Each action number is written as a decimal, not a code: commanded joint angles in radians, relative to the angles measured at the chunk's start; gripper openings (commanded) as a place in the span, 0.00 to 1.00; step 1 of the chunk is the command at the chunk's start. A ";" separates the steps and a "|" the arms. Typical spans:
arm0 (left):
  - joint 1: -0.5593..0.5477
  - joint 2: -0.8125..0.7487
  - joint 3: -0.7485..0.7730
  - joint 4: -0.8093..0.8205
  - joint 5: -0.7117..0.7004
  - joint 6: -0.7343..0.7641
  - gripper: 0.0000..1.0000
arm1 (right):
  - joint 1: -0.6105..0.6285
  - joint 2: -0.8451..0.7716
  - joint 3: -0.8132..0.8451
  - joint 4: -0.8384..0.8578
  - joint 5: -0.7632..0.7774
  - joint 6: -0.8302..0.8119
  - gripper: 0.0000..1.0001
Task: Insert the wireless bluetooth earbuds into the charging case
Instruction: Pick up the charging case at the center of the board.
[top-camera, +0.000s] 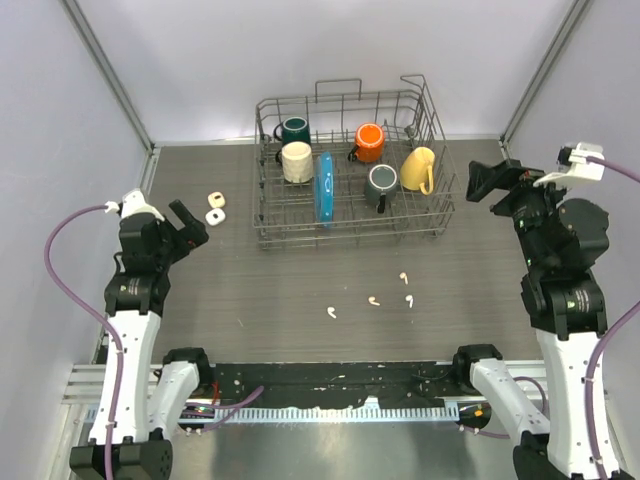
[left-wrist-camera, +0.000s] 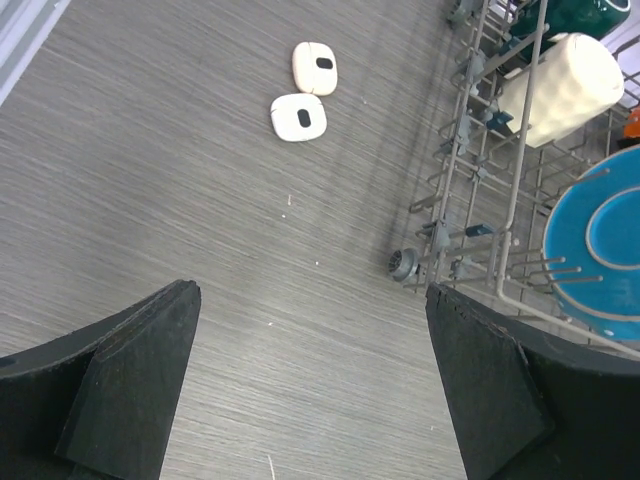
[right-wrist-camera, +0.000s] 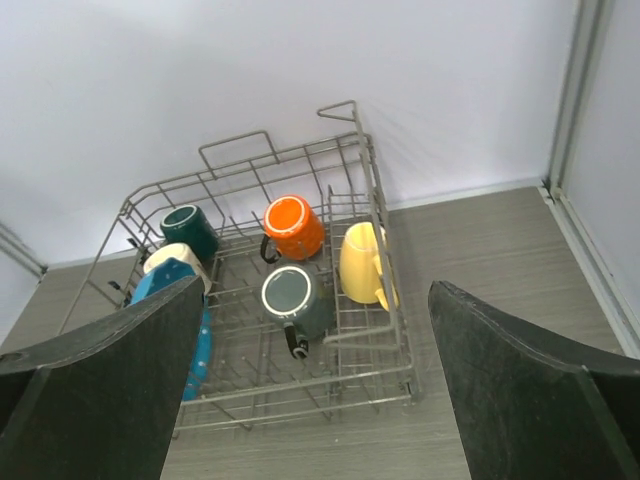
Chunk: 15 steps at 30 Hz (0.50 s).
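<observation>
Left claw (top-camera: 189, 225): I am seeing its jaws standing wide apart, gripping nothing, hovering over the left side of the table
Right claw (top-camera: 478, 184): it is gaping just as wide, carrying nothing, hanging high at the right and pointing toward the rack
Charging cases (top-camera: 213, 216): two small white ones are lying side by side just ahead of the left claw, near the rack's left end
Earbuds (top-camera: 373, 300): four are lying loose in front of the rack, between the arms, well apart from the cases
Dish rack (top-camera: 350, 238): it is sitting at the far centre, holding mugs and a blue plate (top-camera: 324, 188) on edge
Table (top-camera: 250, 290): dark grey wood grain is running up to the walls
Walls (top-camera: 330, 50): pale panels are closing in on three sides
Arms: both are rising from the near edge, purple cables looping beside them
</observation>
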 joint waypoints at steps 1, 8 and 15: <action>0.001 0.024 0.126 -0.036 -0.016 0.013 1.00 | -0.001 0.068 0.089 -0.050 -0.115 -0.035 1.00; -0.001 0.075 0.199 -0.029 0.135 0.192 1.00 | -0.001 0.138 0.139 -0.016 -0.185 -0.120 1.00; 0.001 0.204 0.244 0.049 0.201 0.237 1.00 | -0.001 0.204 0.097 0.134 0.052 -0.086 1.00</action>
